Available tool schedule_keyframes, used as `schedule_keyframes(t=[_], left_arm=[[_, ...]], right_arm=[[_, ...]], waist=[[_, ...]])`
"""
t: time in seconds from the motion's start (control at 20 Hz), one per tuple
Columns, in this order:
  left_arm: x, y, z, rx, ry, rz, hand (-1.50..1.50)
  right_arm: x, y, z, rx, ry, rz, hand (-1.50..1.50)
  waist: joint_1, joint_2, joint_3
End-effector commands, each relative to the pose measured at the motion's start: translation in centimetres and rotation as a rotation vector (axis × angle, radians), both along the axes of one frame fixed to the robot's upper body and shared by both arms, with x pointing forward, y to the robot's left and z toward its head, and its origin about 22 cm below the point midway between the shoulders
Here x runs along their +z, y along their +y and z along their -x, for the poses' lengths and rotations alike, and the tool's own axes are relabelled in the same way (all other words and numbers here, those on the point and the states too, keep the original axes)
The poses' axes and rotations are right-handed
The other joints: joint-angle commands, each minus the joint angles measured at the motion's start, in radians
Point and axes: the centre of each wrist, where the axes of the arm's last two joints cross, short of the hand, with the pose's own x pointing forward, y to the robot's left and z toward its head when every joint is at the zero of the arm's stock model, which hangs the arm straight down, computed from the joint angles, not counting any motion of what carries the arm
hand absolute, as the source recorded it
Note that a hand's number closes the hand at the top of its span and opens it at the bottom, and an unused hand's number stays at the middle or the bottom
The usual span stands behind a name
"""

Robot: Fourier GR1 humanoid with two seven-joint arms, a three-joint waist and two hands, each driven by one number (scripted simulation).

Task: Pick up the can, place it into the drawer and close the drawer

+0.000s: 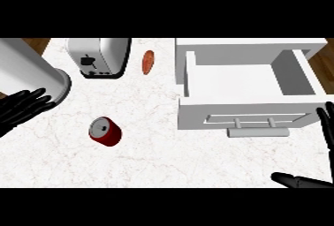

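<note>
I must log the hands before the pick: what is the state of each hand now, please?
Left hand: open, holding nothing, away from the can.
Right hand: open, holding nothing, at the right edge by the drawer.

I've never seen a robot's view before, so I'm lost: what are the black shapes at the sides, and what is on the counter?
You are looking steeply down from the robot's head. The black shapes are its hands: the left hand at the left edge, the right hand at the right edge, both open and holding nothing. On the white counter lies a red can, upright. Behind it stand a toaster and a small orange thing. At the right is an open drawer, with nothing in it.
</note>
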Motion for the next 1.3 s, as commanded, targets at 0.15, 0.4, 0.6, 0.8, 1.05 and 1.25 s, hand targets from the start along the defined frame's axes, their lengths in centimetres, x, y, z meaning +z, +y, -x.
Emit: schedule_keyframes(t=[0.15,0.4,0.6,0.8,1.05,1.25], left_arm=[[2.5,4.9,-1.0,-0.036,0.009,-0.01,-1.5],[0.5,4.6,-2.1,0.007,0.111,0.025,-1.5],[3.1,4.8,-2.0,0.027,0.193,0.058,-1.5],[0.5,2.7,-3.4,-0.019,0.277,0.078,-1.5],[0.0,2.7,-2.9,-0.039,0.332,0.095,-1.5],[-0.6,1.4,-3.4,-0.021,0.366,0.078,-1.5]], right_arm=[[-0.4,-3.3,2.9,0.005,0.018,-0.011,-1.5],[-1.5,-4.3,4.5,0.005,0.001,-0.008,-1.5],[-1.8,-4.7,3.7,-0.007,-0.001,-0.013,-1.5],[-2.2,-5.8,4.8,-0.009,0.007,-0.022,-1.5],[-0.2,-7.5,6.4,-0.023,0.005,-0.019,-1.5],[-1.9,-7.7,6.2,-0.01,0.007,-0.027,-1.5]], waist=[[0.006,-0.002,0.001],[0.003,-0.002,0.001],[0.008,-0.003,0.001],[0.004,-0.001,0.001],[0.009,-0.003,0.001],[0.011,-0.003,0.001]])
